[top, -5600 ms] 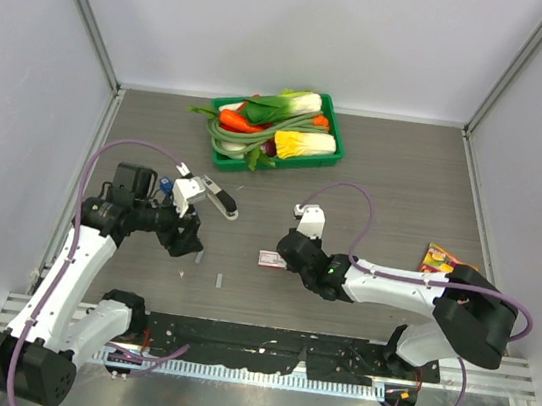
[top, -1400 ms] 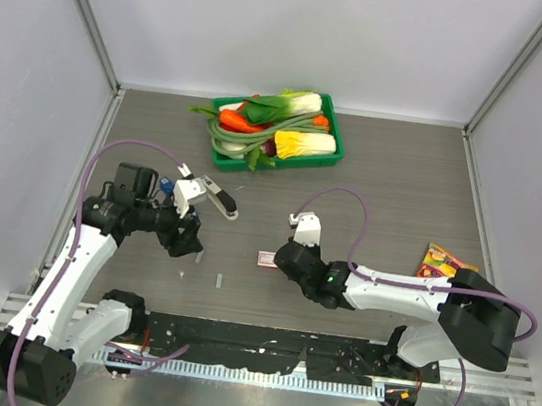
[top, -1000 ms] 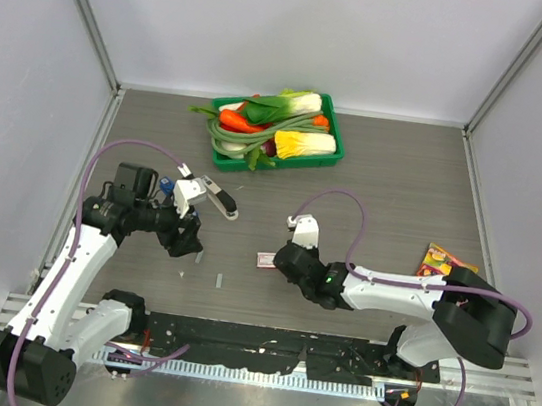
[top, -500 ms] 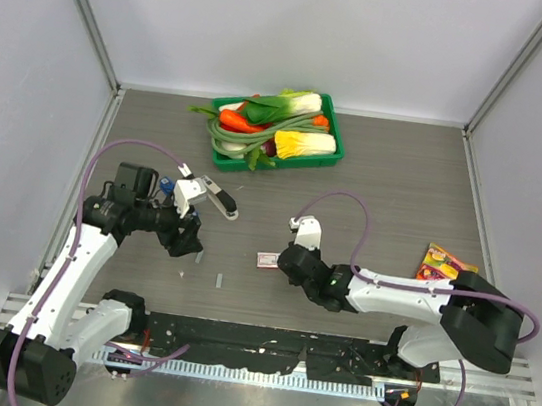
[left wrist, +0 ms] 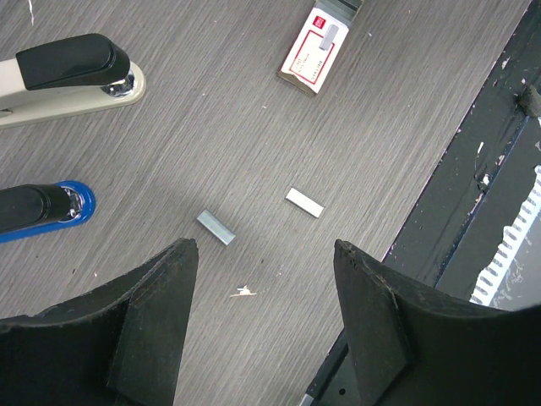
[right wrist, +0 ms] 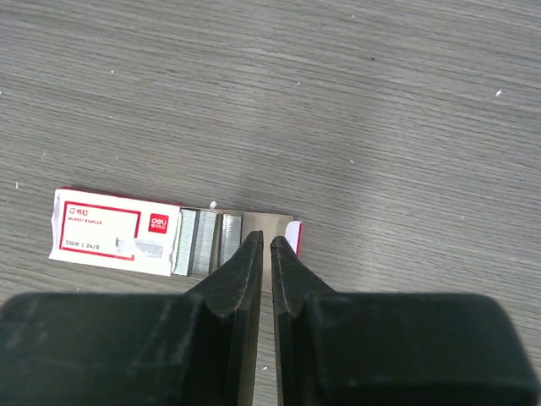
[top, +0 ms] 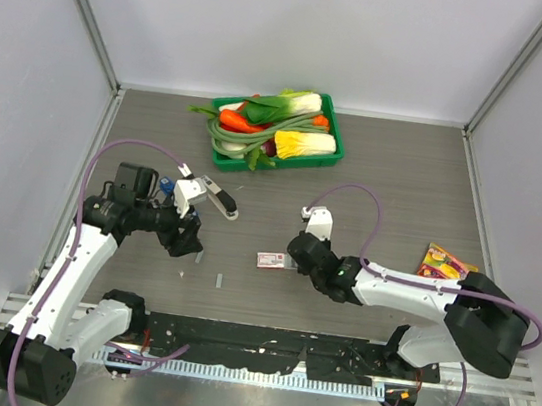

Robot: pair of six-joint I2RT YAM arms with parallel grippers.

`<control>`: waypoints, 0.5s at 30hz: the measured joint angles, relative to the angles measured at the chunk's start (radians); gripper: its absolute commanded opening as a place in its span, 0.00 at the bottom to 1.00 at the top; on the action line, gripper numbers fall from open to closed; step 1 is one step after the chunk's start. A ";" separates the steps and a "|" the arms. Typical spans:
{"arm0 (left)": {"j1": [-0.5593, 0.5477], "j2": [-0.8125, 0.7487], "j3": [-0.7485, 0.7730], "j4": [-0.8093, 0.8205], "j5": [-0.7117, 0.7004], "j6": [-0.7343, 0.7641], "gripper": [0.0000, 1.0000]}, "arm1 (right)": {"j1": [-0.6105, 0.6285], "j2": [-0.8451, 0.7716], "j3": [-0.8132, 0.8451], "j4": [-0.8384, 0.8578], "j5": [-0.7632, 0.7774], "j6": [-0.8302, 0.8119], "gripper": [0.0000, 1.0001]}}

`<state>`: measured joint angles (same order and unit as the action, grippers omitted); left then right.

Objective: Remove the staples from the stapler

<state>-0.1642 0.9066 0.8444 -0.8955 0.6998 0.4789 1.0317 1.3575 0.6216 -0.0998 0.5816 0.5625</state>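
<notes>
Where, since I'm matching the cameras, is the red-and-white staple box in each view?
Top external: staple box mid-table, left of the right pincer.
Left wrist: top edge, right of centre.
Right wrist: left of centre, before the pincer tips.
Shared landmark: loose staples strip, absent from right wrist.

Pale grey walls (top: 306, 26) enclose a dark wood-grain table (top: 405, 182).

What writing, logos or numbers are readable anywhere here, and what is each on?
"deli": white logo on a red patch, staple box label.
"订书钉": red heading, same label.
Smaller print lines on that label: too small to read.
Colourful packet: print too blurred.
Cream stapler, blue stapler: no marks visible.
</notes>
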 measured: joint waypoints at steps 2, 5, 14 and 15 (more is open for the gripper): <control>0.000 0.000 0.000 0.000 0.000 0.000 0.69 | -0.001 0.008 0.000 0.001 -0.003 -0.004 0.13; 0.000 0.000 0.000 0.000 0.000 0.000 0.69 | -0.001 0.025 0.000 0.002 -0.011 -0.008 0.12; 0.000 0.000 0.000 0.000 0.000 0.000 0.69 | -0.001 0.068 0.000 0.017 -0.041 -0.007 0.10; 0.000 0.000 0.000 -0.001 0.000 0.000 0.69 | -0.001 0.070 0.000 0.019 -0.045 -0.007 0.10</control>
<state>-0.1642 0.9066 0.8444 -0.8963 0.6998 0.4789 1.0309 1.4273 0.6216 -0.0811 0.5365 0.5552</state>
